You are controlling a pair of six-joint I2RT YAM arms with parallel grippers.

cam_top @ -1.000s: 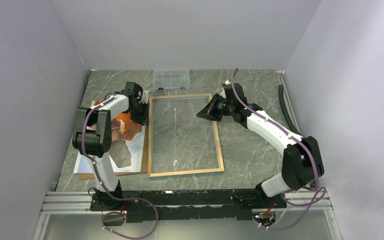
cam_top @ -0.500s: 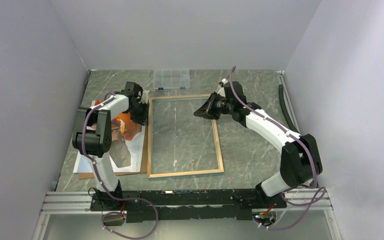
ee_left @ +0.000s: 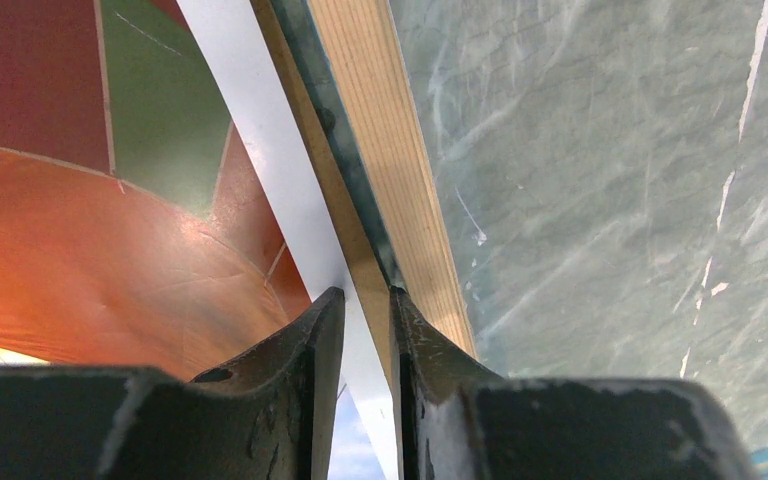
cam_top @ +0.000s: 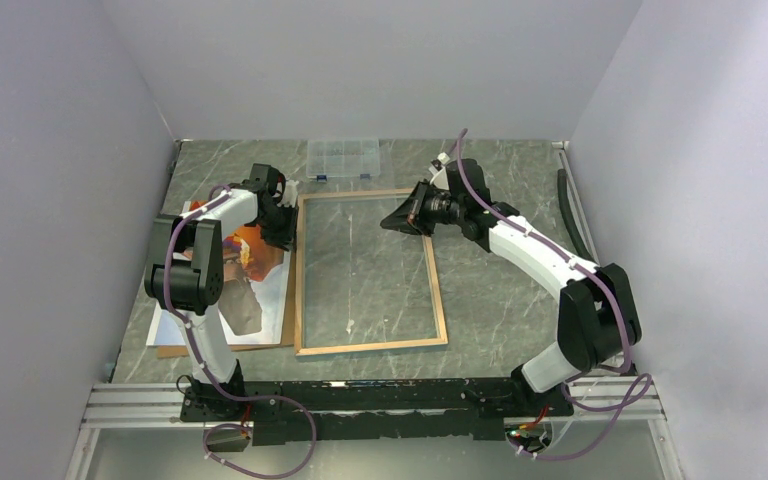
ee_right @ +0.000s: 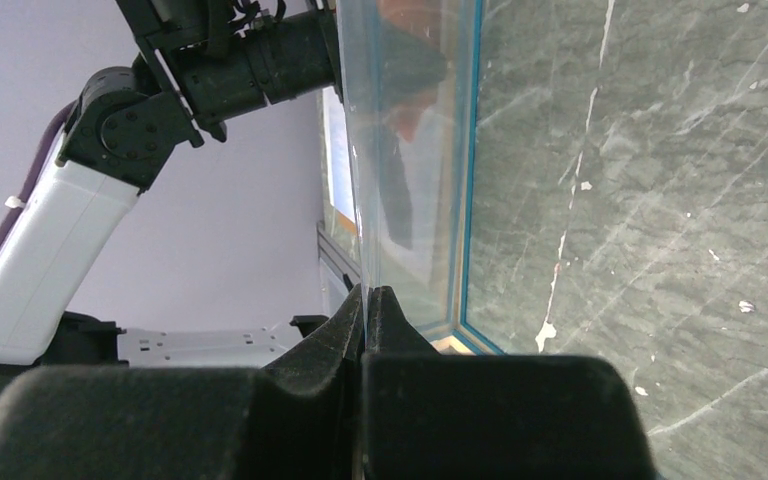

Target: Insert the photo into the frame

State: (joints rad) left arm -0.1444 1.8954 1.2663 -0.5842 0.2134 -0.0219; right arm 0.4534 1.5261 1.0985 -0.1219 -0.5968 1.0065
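Right gripper (cam_top: 388, 222) has crept up and left this past second, pinched fully shut on the clear pane (ee_right: 400, 150) near the frame's (cam_top: 372, 344) upper right corner, so it's probably opening it for loading. Left gripper (ee_left: 365, 300) hasn't moved: narrow gap at the photo's (cam_top: 248, 255) white edge, can't tell if it's gripping. The photo lies centre-left, just beside the frame, with bare table (cam_top: 505, 300) at right.

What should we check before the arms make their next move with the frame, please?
1. Right gripper shut on the frame, at its clear pane: ok.
2. Left gripper firmly holding the frame's left edge: cannot tell.
3. Photo inside the frame: not ok, it lies beside it on the left.
4. Plastic box apart from the frame: ok.
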